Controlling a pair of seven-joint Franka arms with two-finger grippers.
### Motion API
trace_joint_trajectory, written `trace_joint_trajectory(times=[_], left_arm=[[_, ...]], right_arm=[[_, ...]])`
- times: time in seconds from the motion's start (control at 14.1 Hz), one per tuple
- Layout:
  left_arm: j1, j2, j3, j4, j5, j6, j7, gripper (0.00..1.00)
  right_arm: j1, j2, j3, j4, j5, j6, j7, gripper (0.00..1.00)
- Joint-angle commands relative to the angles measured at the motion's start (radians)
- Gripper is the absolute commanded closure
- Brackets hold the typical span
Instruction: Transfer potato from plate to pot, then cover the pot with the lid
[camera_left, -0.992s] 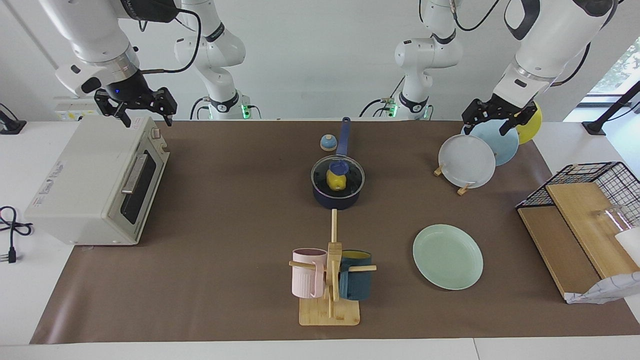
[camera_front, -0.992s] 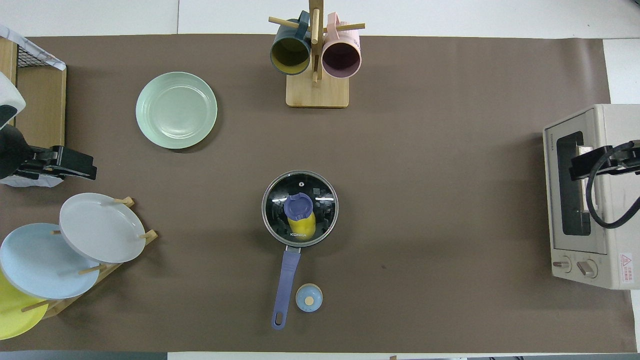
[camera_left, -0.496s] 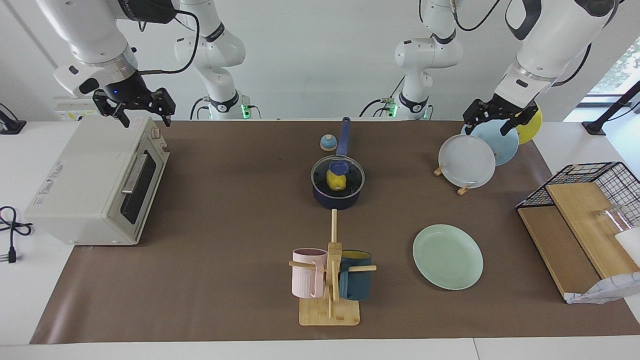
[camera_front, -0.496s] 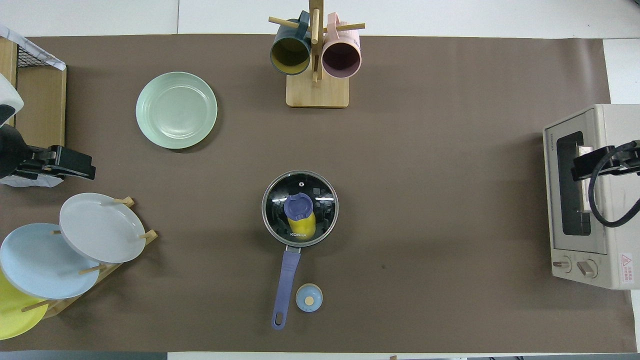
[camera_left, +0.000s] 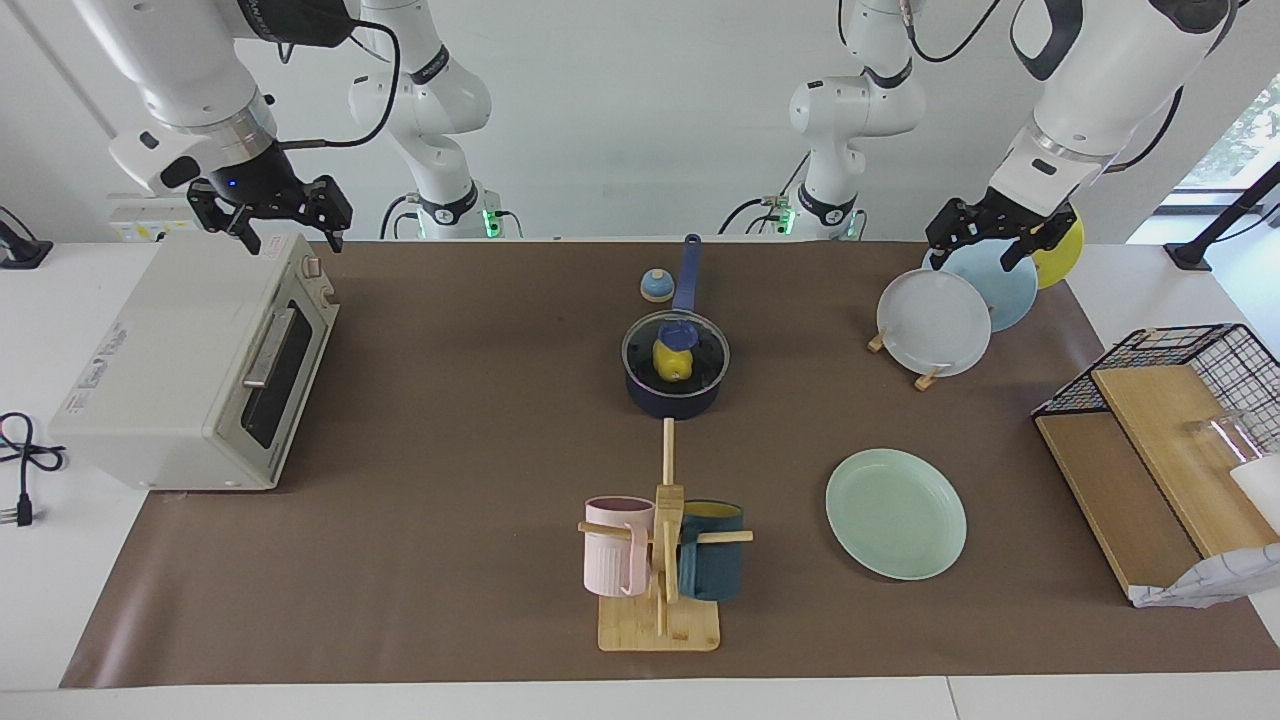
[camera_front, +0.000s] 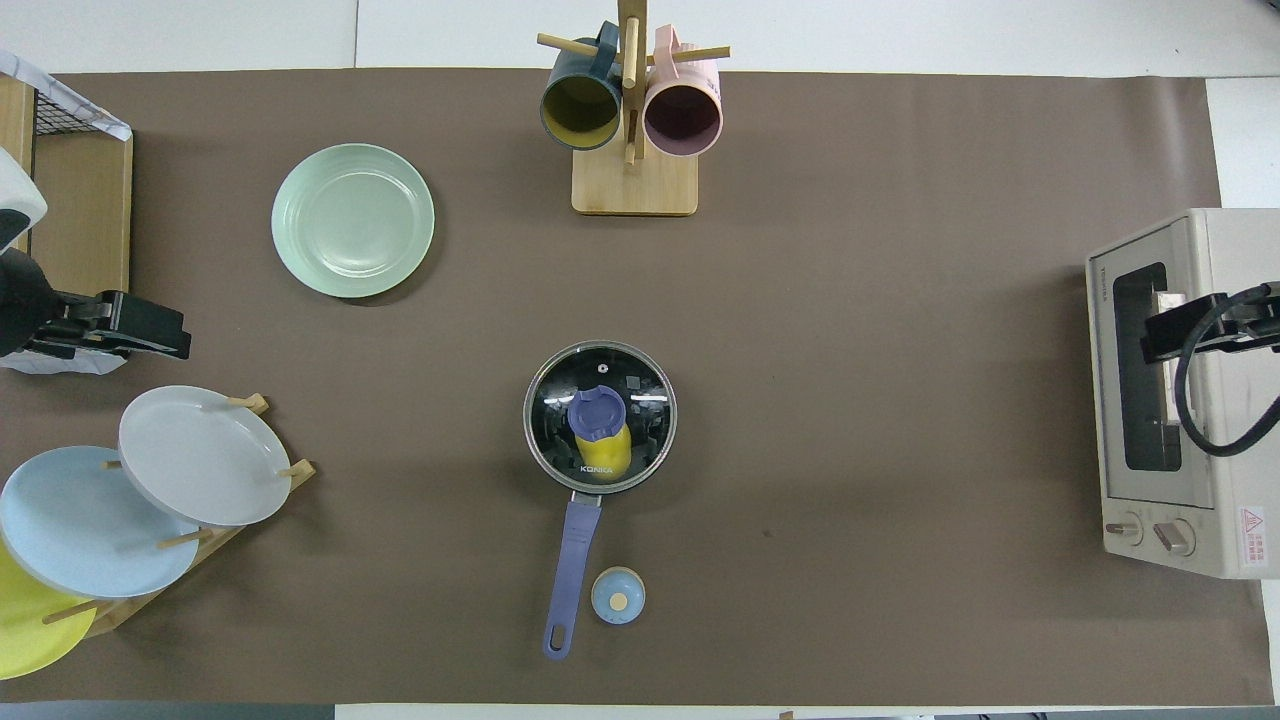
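Note:
The navy-blue pot (camera_left: 675, 398) (camera_front: 560, 440) stands mid-table, its long handle (camera_front: 572, 575) pointing toward the robots. On it sits the glass lid (camera_left: 700, 345) (camera_front: 640, 395) with a blue knob (camera_front: 597, 411). Through the glass I see the yellow potato (camera_left: 673, 364) (camera_front: 606, 454) inside the pot. The mint-green plate (camera_left: 895, 513) (camera_front: 352, 220) lies bare, farther from the robots and toward the left arm's end. My left gripper (camera_left: 972, 252) (camera_front: 150, 332) hangs open over the plate rack, holding nothing. My right gripper (camera_left: 293, 238) (camera_front: 1165, 335) is open above the toaster oven.
A toaster oven (camera_left: 190, 360) fills the right arm's end. A rack (camera_left: 925, 378) holds grey-white, light blue and yellow plates. A mug tree (camera_left: 660, 560) carries a pink and a teal mug. A small blue bell (camera_left: 656, 285) sits beside the pot's handle. A wire basket (camera_left: 1170, 360) holds wooden boards.

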Motion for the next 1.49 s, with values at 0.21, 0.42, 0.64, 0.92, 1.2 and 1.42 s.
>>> trace_joint_trajectory(times=[0.21,0.42,0.64,0.92,1.2,1.42], left_arm=[[0.014,-0.015,-0.012,-0.008,0.009,-0.009,-0.006,0.00],[0.014,-0.015,-0.012,-0.008,0.009,-0.009,-0.006,0.00],[0.014,-0.015,-0.012,-0.009,0.007,-0.009,-0.005,0.00],[0.014,-0.015,-0.012,-0.009,0.009,-0.009,-0.005,0.00],[0.014,-0.015,-0.012,-0.008,0.007,-0.009,-0.006,0.00],[0.014,-0.015,-0.012,-0.008,0.007,-0.009,-0.006,0.00]], right_arm=[[-0.037,-0.025,0.003,-0.038,0.051,0.017,0.020,0.00],[-0.033,-0.026,0.004,-0.043,0.054,0.029,0.010,0.00],[-0.024,-0.028,0.010,-0.043,0.054,0.030,0.009,0.00],[-0.024,-0.028,0.013,-0.043,0.054,0.030,0.004,0.00],[-0.018,-0.028,0.013,-0.043,0.054,0.030,0.004,0.00],[-0.013,-0.028,0.013,-0.043,0.054,0.030,0.004,0.00]])
